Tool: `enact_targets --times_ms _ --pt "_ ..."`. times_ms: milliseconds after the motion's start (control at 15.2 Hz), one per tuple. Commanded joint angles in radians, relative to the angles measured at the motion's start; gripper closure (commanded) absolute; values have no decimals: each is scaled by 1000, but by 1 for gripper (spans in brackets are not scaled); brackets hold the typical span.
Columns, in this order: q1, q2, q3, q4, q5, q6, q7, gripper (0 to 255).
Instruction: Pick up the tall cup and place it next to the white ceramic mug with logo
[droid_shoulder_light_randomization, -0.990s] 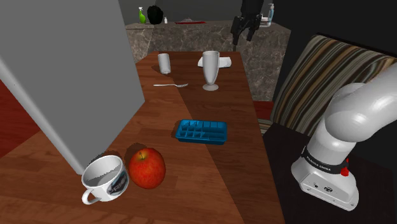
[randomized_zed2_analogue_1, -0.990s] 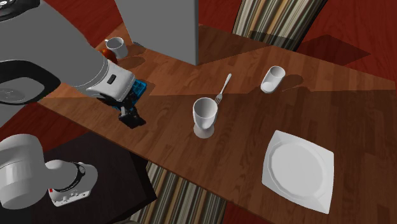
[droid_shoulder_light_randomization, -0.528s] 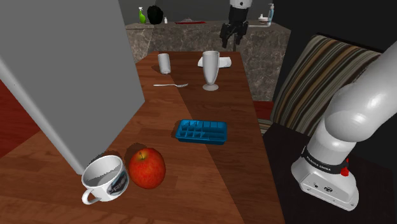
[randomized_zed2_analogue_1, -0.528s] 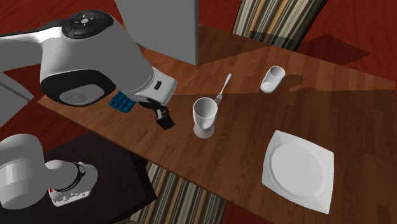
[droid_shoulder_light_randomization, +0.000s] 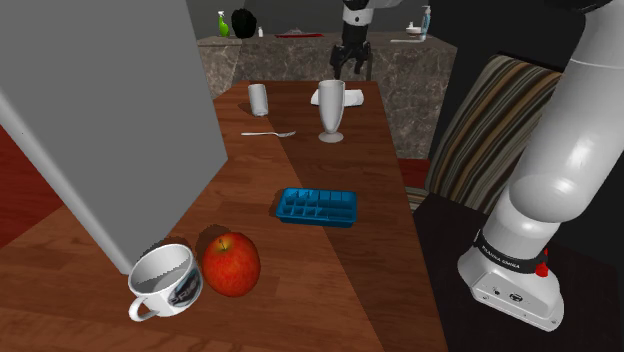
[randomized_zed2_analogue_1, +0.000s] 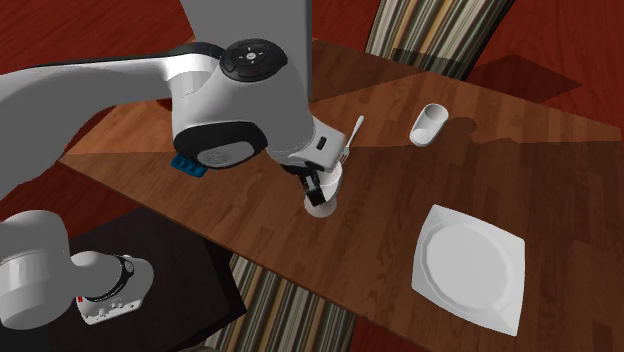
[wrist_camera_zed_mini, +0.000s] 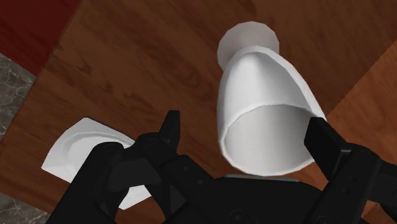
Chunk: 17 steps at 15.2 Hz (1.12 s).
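Cup (wrist_camera_zed_mini: 264, 108) stands upright on its narrow foot on the bench (droid_shoulder_light_randomization: 330, 270), untouched. End effector (wrist_camera_zed_mini: 245, 129) hangs just above it, fingers spread wide to either side of the rim, gripping nothing. Main risk, as I judge it: the cup sits off-centre between the fingers, one finger much nearer the rim than the other. On closing, the near finger would meet the wall first and push. With a tall body on a small foot, that push could tip the cup or skid it toward the plate (wrist_camera_zed_mini: 79, 153) lying near it. Second risk: the wall flares toward the rim, so a grip taken high may slide up and off; a lower hold looks safer. Third: the carry is long. The mug (droid_shoulder_light_randomization: 165, 280) sits well apart from the cup, at the bench's other end, with the ice tray (droid_shoulder_light_randomization: 317, 207) and the apple (droid_shoulder_light_randomization: 231, 263) lying between them, so a low transit could clip either. Arm (droid_shoulder_light_randomization: 560, 170): rises steeply from the stand (droid_shoulder_light_randomization: 515, 280), arches high and reaches far out over the bench, wrist turned down over the cup and tilted a little, so the fingers approach the rim at a slant.
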Motion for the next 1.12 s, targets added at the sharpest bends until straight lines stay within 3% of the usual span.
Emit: enact_targets --times_ms 0,66,594,1056 --pt "-9 86 -7 84 25 -1 -16 0" --pt "-14 125 -10 124 36 -3 -24 0" --pt "-17 159 -7 68 47 86 -30 0" --pt "-18 159 -7 68 47 85 -30 0"
